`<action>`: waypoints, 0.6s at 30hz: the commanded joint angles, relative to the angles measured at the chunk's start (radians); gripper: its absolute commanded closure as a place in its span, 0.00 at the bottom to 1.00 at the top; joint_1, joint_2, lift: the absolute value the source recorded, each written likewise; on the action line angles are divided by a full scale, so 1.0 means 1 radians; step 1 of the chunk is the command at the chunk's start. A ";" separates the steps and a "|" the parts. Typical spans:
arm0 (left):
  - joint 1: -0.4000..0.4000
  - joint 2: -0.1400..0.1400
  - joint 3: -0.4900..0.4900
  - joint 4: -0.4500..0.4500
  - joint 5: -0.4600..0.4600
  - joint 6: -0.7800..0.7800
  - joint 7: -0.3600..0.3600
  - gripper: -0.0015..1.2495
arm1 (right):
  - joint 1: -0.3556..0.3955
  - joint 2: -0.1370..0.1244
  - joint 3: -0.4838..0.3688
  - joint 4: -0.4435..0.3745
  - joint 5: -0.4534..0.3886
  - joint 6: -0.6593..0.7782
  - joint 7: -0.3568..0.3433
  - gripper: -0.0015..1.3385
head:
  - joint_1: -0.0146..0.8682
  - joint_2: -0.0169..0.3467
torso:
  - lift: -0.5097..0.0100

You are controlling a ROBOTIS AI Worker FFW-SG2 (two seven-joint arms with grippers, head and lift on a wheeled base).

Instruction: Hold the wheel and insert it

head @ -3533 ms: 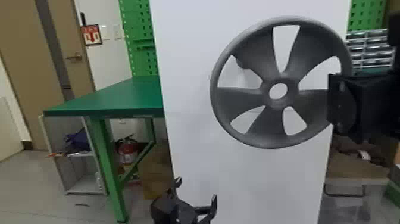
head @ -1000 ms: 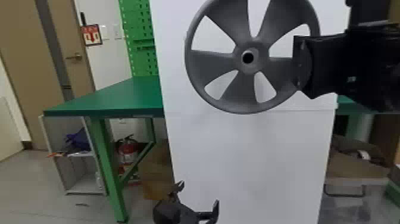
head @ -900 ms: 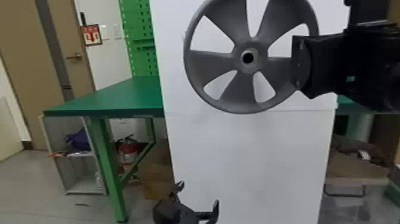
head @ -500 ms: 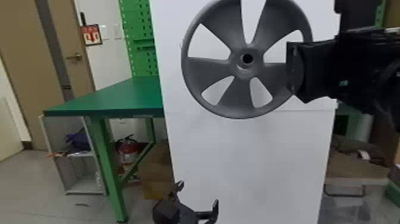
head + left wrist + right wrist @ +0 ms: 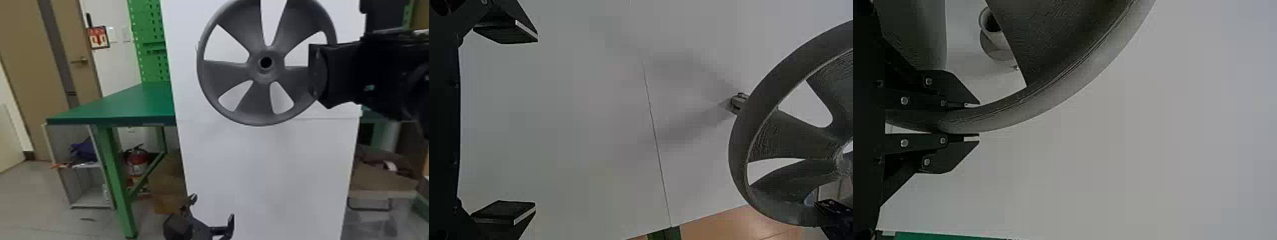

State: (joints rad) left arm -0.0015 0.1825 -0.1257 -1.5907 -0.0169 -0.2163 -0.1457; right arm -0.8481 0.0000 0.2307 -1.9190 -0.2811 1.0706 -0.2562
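The grey five-spoked wheel [image 5: 236, 73] is held up in front of the white panel [image 5: 271, 166], its hub showing a dark round hole. My right gripper [image 5: 319, 76] is at the wheel's right edge. In the right wrist view the right gripper [image 5: 975, 120] is shut on the wheel's rim [image 5: 1018, 112], and a short grey tube-like piece [image 5: 995, 42] shows behind the wheel. Low in the head view, my left gripper [image 5: 213, 210] stands open below the wheel. The left gripper [image 5: 511, 122] has nothing between its fingers; the wheel [image 5: 759, 115] is beyond them.
A green table [image 5: 137, 102] stands left of the panel, with an open shelf [image 5: 86, 191], a fire extinguisher [image 5: 137, 161] and a cardboard box [image 5: 166, 188] beneath. Brown boxes [image 5: 376, 175] lie on the right.
Over the earlier frames, my right gripper has carried the wheel left and up, and most recently held it nearly still. The left gripper has stayed nearly still.
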 commanded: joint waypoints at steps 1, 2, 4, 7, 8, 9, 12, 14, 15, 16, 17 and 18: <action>0.000 0.000 0.000 0.000 0.000 0.000 0.000 0.08 | 0.000 0.001 -0.004 0.000 -0.001 -0.001 0.000 0.86 | 0.41 0.90 | 0.05; 0.000 0.000 0.000 0.000 0.000 0.000 0.000 0.08 | -0.002 0.001 -0.004 0.000 0.000 -0.001 0.000 0.86 | 0.41 0.90 | 0.05; 0.000 0.000 0.000 0.000 0.000 0.000 0.000 0.08 | -0.002 0.001 -0.004 0.000 0.000 -0.003 0.000 0.86 | 0.41 0.90 | 0.05; 0.000 0.000 0.000 0.000 0.000 0.000 0.000 0.08 | -0.002 0.001 -0.004 0.000 0.000 -0.006 0.000 0.86 | 0.41 0.90 | 0.05; 0.000 0.000 0.000 0.000 0.000 0.000 0.000 0.08 | -0.002 0.001 -0.004 0.000 0.000 -0.006 0.000 0.86 | 0.41 0.90 | 0.05; 0.000 0.000 0.000 0.000 0.000 0.000 0.000 0.08 | -0.002 0.001 -0.004 0.000 0.000 -0.008 0.000 0.86 | 0.41 0.90 | 0.05; 0.000 0.000 0.000 0.000 0.000 0.000 0.000 0.08 | -0.003 0.001 -0.004 0.000 0.003 -0.008 0.000 0.86 | 0.41 0.90 | 0.05; 0.000 0.000 -0.002 0.000 0.000 0.000 0.000 0.08 | -0.005 0.001 -0.005 0.000 0.005 -0.008 0.000 0.86 | 0.41 0.90 | 0.05; 0.000 0.000 -0.002 0.000 0.000 0.000 0.000 0.08 | -0.005 0.001 -0.005 0.000 0.005 -0.009 0.000 0.86 | 0.41 0.90 | 0.05; 0.000 0.000 -0.002 0.000 0.000 0.000 0.000 0.08 | -0.006 0.001 -0.005 0.000 0.006 -0.009 0.000 0.86 | 0.41 0.90 | 0.05; 0.000 0.000 -0.002 0.000 0.000 0.000 0.000 0.08 | -0.006 0.001 -0.005 0.000 0.006 -0.011 0.000 0.86 | 0.41 0.90 | 0.05; 0.000 0.000 -0.002 0.000 0.000 0.000 0.000 0.08 | -0.008 0.001 -0.005 0.000 0.008 -0.011 0.000 0.86 | 0.41 0.90 | 0.05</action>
State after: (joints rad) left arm -0.0015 0.1825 -0.1271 -1.5907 -0.0169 -0.2163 -0.1457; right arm -0.8531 0.0000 0.2258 -1.9190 -0.2761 1.0620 -0.2562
